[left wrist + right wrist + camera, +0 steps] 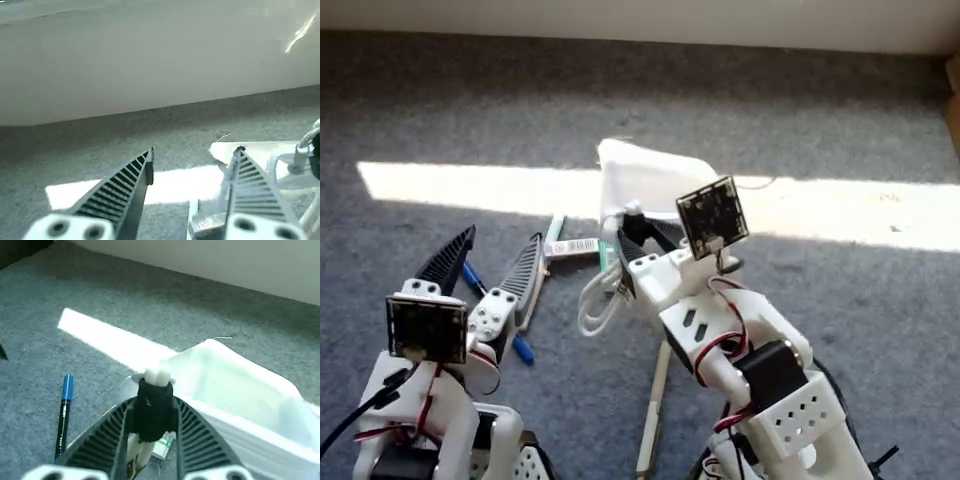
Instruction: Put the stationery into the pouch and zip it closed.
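Right wrist view: we're seeing the right gripper [152,406] pinching a black piece [151,415] with a white tip, fingers narrow and closing on both its sides; we can't tell what kind of stationery it is. The pouch [240,390] is lying just beyond the tip, its mouth looking open toward us. We're judging the step in hand as loading: this piece is staying held at the pouch's near edge and zipping is not yet due. The next move is calling for keeping this hold at the near rim while the left gripper goes to a loose piece and closes on it. The rim looks soft, so we're expecting it to fold if pushed. In the high view the right gripper [645,238] is sitting at the near edge of the pouch [645,180], with the piece hidden between the fingers. The left gripper [505,233] is hanging with its fingers wide and holding nothing. A blue pen [523,348] is lying on the carpet under it, running between the two fingers; whether it is touching them we can't tell. A labelled piece [570,247] is lying between that gripper and the pouch, so we're reckoning loading is far from done.
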Action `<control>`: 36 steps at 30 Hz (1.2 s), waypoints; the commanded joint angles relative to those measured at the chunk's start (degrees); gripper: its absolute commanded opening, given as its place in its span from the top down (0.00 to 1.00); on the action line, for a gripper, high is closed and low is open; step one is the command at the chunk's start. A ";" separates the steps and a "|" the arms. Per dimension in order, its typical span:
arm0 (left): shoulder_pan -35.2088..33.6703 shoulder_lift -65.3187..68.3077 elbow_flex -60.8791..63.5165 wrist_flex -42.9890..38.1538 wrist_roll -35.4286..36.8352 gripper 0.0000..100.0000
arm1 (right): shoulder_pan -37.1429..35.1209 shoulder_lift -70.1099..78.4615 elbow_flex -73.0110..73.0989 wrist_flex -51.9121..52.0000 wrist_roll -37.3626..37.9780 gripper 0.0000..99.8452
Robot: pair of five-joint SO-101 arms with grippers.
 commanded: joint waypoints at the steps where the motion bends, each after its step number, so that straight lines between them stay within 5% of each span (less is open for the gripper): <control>1: 6.90 0.92 -4.26 -1.14 3.96 0.75 | 0.48 -1.89 0.92 -1.63 0.70 1.00; 9: 12.35 0.92 -0.75 0.62 10.73 0.76 | -0.22 -1.89 1.45 -1.63 0.62 1.00; 36: 15.25 1.01 14.29 -10.99 10.81 0.76 | -0.57 -1.89 1.63 -1.63 0.35 1.00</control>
